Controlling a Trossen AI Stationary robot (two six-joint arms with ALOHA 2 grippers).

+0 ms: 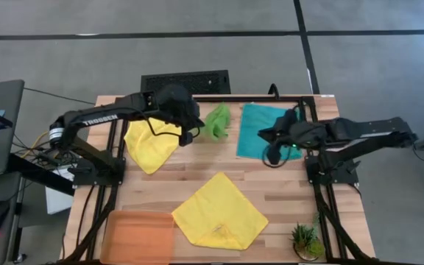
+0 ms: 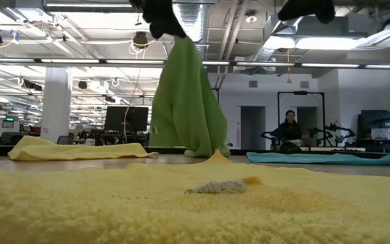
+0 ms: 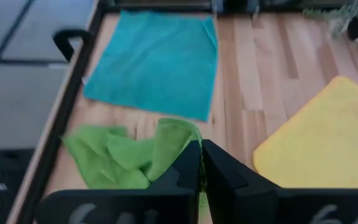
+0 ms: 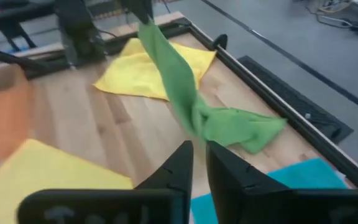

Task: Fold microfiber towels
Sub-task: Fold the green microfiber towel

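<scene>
My left gripper [image 1: 190, 135] is shut on the lime green towel [image 1: 217, 121] at the table's far middle, and shows raised at the top of the low view [image 2: 158, 17]. My right gripper [image 1: 271, 153] hovers slightly open and empty above the teal towel [image 1: 260, 129], which lies flat at the far right. One yellow towel [image 1: 153, 146] lies spread under my left arm. The other yellow towel [image 1: 219, 212] lies spread at the near middle. My left gripper pinches an upper end of the green towel [image 3: 188, 148] between its two fingers, from above. Whether it has one layer or several I cannot tell. The towel hangs below the fingers as a narrow bunched strip [image 4: 166, 68], and its lower end [image 4: 241, 127] lies crumpled on the table.
A flat orange tray [image 1: 138, 235] lies at the near left corner. A small potted plant [image 1: 305, 240] stands at the near right. A dark frame [image 1: 197, 98] runs along the table's far edge. Bare wood [image 1: 285, 184] shows between the teal towel and the near yellow towel.
</scene>
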